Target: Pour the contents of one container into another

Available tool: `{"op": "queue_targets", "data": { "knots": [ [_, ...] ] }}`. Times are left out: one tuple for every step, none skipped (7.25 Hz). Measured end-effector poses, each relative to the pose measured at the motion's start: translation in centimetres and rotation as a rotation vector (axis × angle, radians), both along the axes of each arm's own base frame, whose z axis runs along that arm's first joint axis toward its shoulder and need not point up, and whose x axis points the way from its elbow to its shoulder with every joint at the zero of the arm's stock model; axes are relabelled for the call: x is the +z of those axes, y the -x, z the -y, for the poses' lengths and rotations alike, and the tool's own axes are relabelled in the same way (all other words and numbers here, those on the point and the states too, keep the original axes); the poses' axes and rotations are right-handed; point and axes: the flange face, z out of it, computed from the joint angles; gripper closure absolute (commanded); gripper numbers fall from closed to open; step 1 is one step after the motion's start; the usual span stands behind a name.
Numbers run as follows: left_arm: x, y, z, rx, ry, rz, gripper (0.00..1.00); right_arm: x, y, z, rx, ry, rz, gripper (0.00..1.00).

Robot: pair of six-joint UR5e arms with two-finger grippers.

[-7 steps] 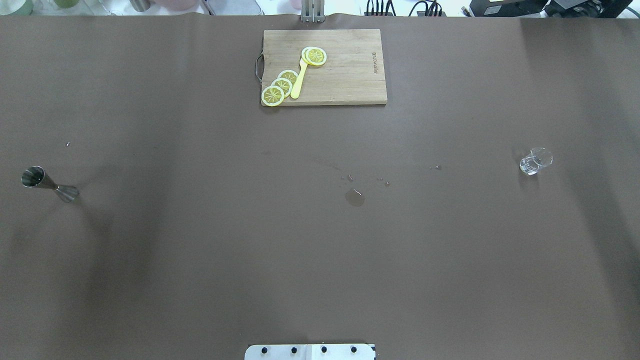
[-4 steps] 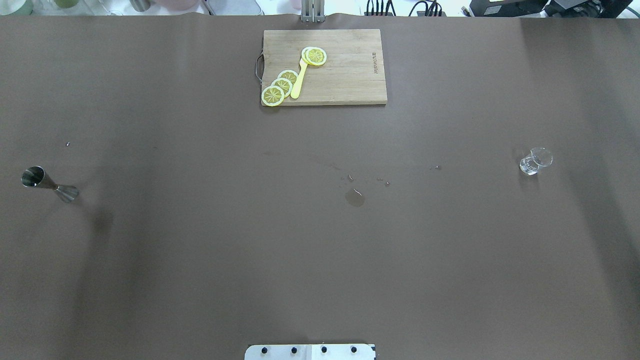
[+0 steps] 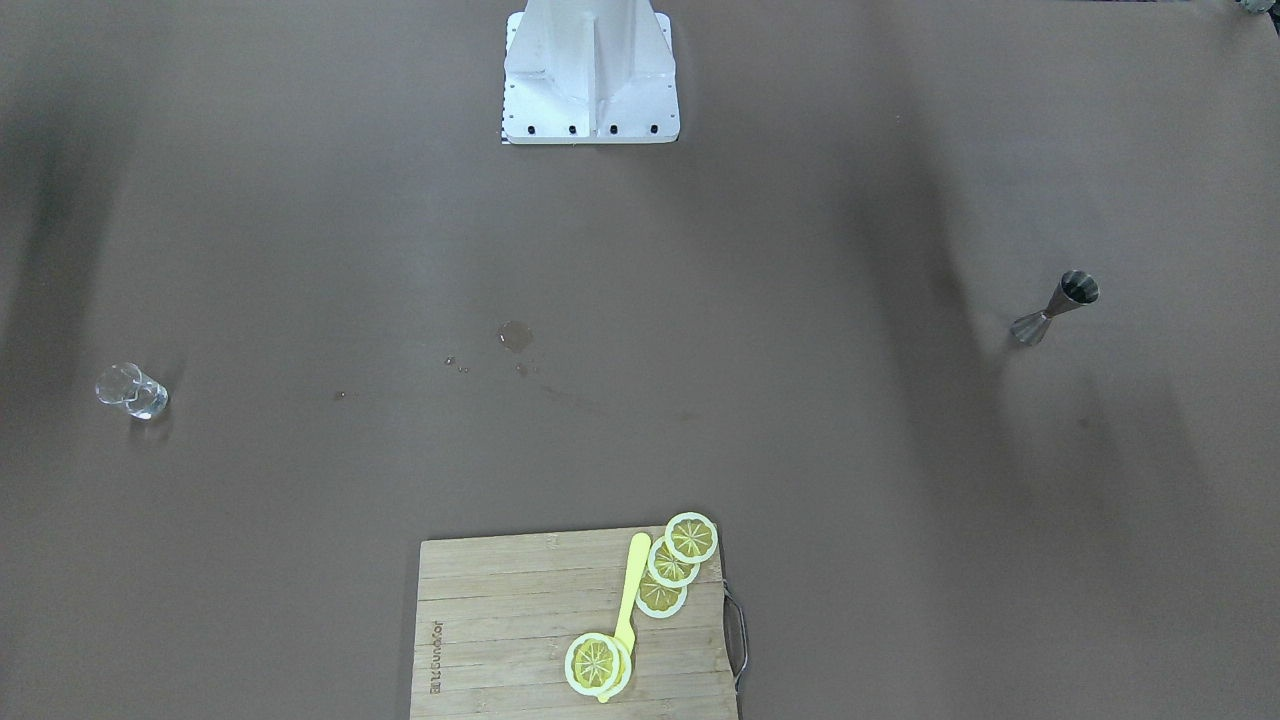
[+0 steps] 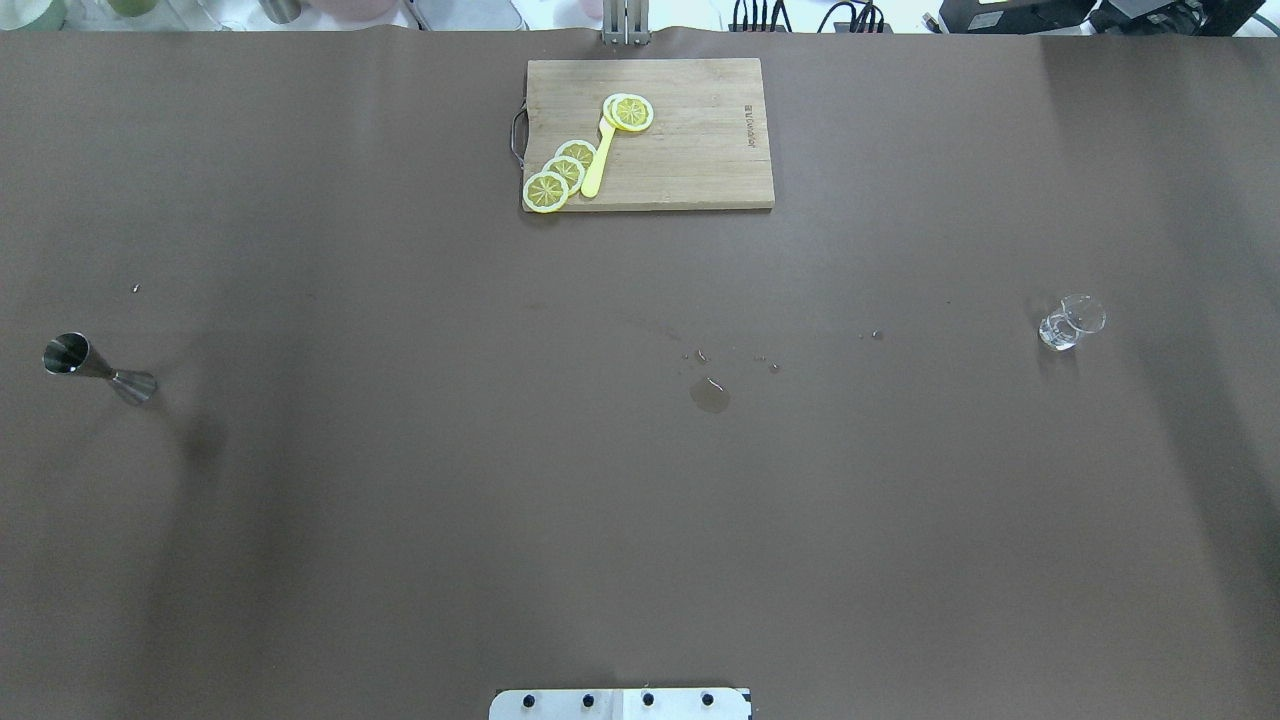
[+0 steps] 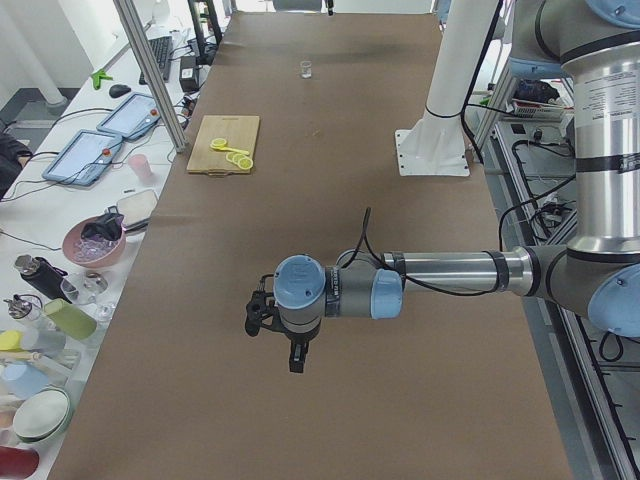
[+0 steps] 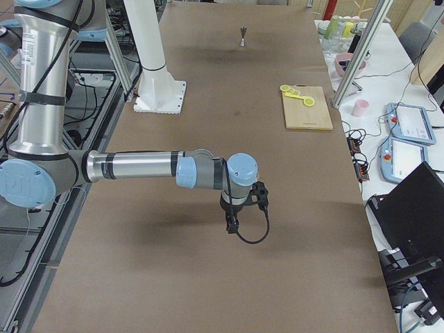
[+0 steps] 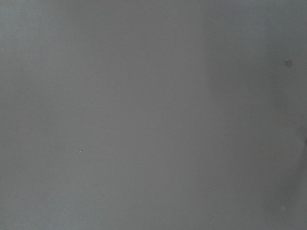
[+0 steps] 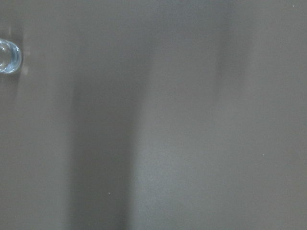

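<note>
The left arm (image 5: 450, 272) is holding its forearm level with the left hand (image 5: 297, 355) pointing straight down, the right arm (image 6: 132, 166) is posing likewise with the right hand (image 6: 232, 222), finger spacing being unclear on both.

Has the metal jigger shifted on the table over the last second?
No. The jigger sits at the same spot, just as far left of the puddle in the overhead view.

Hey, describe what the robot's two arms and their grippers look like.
The left arm and right arm are alike: silver tubes, grey rounded joints, light blue round caps. Each ends in a small black gripper, the left gripper and right gripper, with a thin black cable looping by the wrist.
</note>
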Motion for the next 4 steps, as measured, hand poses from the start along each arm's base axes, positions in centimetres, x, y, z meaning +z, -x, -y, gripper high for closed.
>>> {"op": "queue_targets", "data": {
  "knots": [
    [0.21, -0.02, 0.01, 0.003, -0.001, 0.002, 0.01, 0.00, 0.00, 0.00, 0.000, 0.000, 0.000, 0.00],
    [0.41, -0.09, 0.06, 0.006, -0.001, 0.005, 0.01, 0.00, 0.00, 0.00, 0.000, 0.000, 0.000, 0.00],
    [0.50, -0.17, 0.13, 0.008, -0.001, 0.006, 0.01, 0.00, 0.00, 0.00, 0.000, 0.000, 0.000, 0.00],
    [0.61, -0.17, 0.13, 0.007, 0.001, 0.006, 0.01, 0.00, 0.00, 0.00, 0.000, 0.000, 0.000, 0.00]
  ]
}}
